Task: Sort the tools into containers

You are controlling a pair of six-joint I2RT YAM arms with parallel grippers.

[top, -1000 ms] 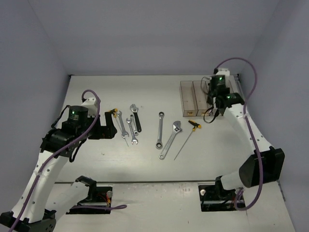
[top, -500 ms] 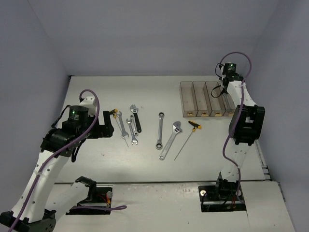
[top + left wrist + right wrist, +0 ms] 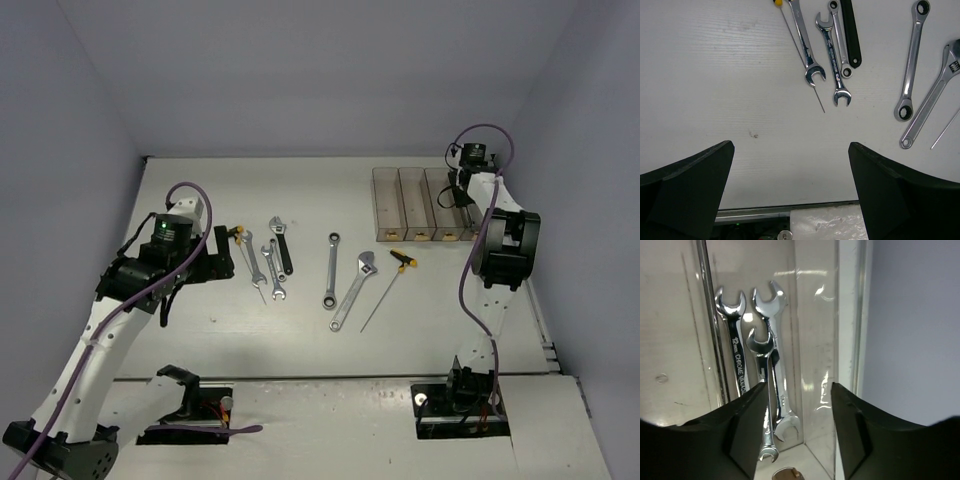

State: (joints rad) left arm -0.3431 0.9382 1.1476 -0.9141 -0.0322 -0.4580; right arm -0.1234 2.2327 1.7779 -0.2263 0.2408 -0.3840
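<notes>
Table: we see a pale table [image 3: 300, 340] closed in by walls at the back and on both sides. Bare room runs along its near edge, at its far left, and between the loose tools and the bins.
Right arm: the right arm [image 3: 503, 248] stands folded upright beside the right wall and reaches over the right end of the bins.
Left arm: the left arm [image 3: 95, 340] leans in from the near left, with its head just left of the loose tools.
Bins: the clear brownish bins [image 3: 412, 205] stand side by side at the far right, close to the wall.
Left pincer: the left pincer [image 3: 791, 144] is spread wide with nothing in it, above bare table near the front edge.
Right pincer: the right pincer [image 3: 799, 386] is spread with nothing between its fingers, just above a bin.
Loose tools: a left cluster holds several wrenches, a black-handled spanner [image 3: 283, 248] and a yellow-handled driver [image 3: 238, 234]. To its right lie a ring wrench [image 3: 330, 268], a silver spanner [image 3: 355, 288] and a second driver [image 3: 388, 290], which is the tool nearest the bins.
Sorted wrenches: three silver wrenches [image 3: 780, 385] lie lengthwise and overlapping in one bin. It is the rightmost bin.
</notes>
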